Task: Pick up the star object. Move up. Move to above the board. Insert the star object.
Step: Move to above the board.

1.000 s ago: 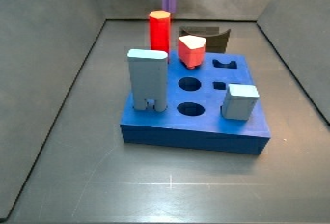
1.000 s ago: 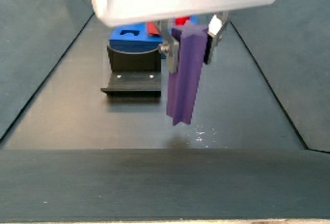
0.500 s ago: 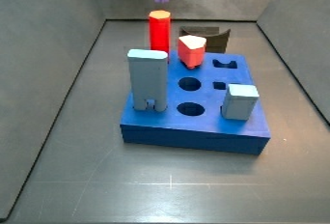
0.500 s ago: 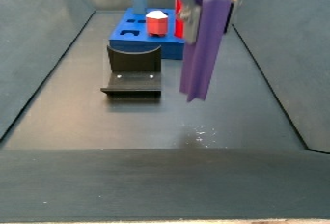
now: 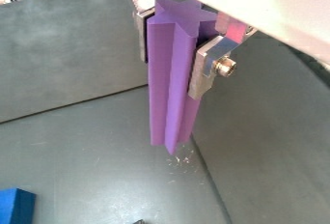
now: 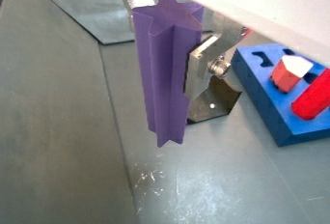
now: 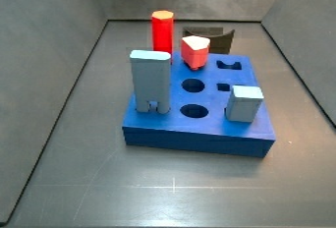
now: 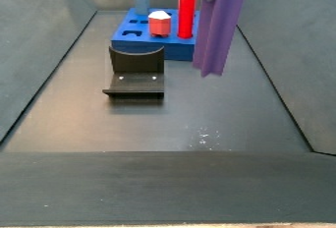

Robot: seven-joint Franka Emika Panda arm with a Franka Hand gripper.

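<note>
Wrist views: end effector is clamping the star object near its top, prism hanging upright, clear of the counter. Board is sitting mid-counter, well apart from it; bare counter is showing beneath the star.

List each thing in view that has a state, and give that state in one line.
Star object: held upright, off the floor.
Claw: shut on the star object, raised.
Board: flat on the floor.
Red peg: upright in the board.
Light-blue tall block: upright in the board.
</note>
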